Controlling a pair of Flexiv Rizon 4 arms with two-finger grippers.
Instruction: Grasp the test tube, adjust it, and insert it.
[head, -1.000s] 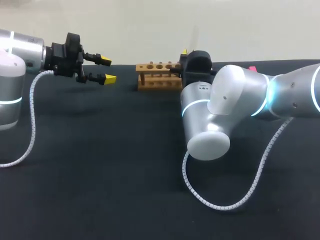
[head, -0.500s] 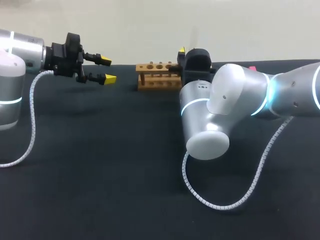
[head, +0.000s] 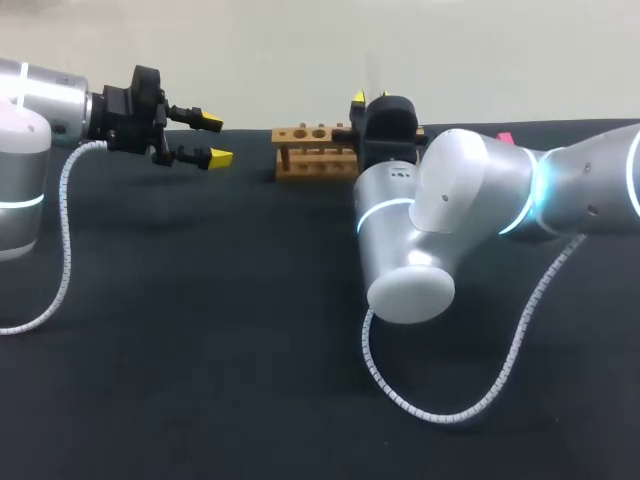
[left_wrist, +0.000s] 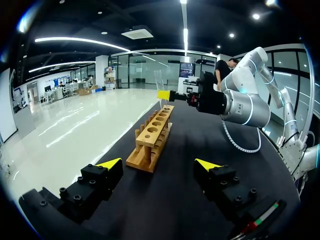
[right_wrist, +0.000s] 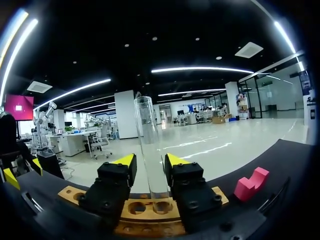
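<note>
Your right pincer (right_wrist: 150, 162) was partly open around the upright test tube (right_wrist: 146, 130), its base at a hole of the wooden rack (right_wrist: 142, 214), at 12 o'clock on the bench (head: 200, 350). You'd have done well to keep it vertical and lower slowly. Your left pincer (left_wrist: 158, 163) stood wide open, empty.

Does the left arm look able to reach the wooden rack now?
Likely yes: the left gripper is open, and only bare table lies between it and the rack; the right gripper, partly open around the test tube, is at its far end.
</note>
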